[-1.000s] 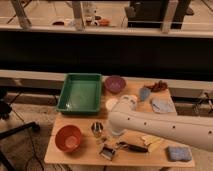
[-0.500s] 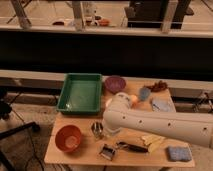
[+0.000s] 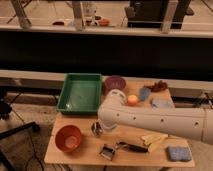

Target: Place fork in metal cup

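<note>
The metal cup (image 3: 96,129) is a small shiny cylinder standing on the wooden table (image 3: 60,156), to the right of the orange bowl (image 3: 68,138). My white arm reaches in from the right. My gripper (image 3: 102,124) points down at the arm's left end, right at the cup's upper right side, mostly hidden by the wrist. I cannot make out the fork; it may be hidden at the gripper.
A green tray (image 3: 80,93) and a purple bowl (image 3: 115,83) are at the back. A dark square metal-edged object (image 3: 107,151), a dark-handled tool (image 3: 133,147), a yellow item (image 3: 154,140) and a blue sponge (image 3: 177,153) lie along the front.
The arm has shifted a little to the left and its forearm has risen slightly. The gripper end stays by the metal cup. The table objects have not moved.
</note>
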Controlling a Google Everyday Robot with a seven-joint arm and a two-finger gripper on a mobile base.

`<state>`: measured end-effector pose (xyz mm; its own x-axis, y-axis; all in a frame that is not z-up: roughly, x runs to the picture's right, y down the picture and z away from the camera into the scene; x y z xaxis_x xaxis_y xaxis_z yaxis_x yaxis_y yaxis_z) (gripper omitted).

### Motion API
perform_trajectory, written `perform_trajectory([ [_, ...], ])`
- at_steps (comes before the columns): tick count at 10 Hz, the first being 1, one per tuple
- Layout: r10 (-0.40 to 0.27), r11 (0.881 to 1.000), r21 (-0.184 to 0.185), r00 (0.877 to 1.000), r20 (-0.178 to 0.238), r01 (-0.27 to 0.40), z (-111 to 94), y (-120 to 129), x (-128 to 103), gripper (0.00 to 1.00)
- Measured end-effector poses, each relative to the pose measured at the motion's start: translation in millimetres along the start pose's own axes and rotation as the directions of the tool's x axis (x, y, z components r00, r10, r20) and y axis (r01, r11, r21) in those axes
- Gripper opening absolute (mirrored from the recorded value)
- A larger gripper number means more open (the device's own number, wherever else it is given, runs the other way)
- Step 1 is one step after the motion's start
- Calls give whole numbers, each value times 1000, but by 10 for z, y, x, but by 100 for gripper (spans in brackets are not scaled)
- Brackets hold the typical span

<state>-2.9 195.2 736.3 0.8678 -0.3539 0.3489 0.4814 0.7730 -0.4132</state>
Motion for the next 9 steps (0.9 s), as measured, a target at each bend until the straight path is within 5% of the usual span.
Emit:
perform_trajectory([
  [5,-12,999,49,997,-72,16,14,-142,58,0],
  [9,21,998,58,997,-74,-17,68,-232,118,0],
])
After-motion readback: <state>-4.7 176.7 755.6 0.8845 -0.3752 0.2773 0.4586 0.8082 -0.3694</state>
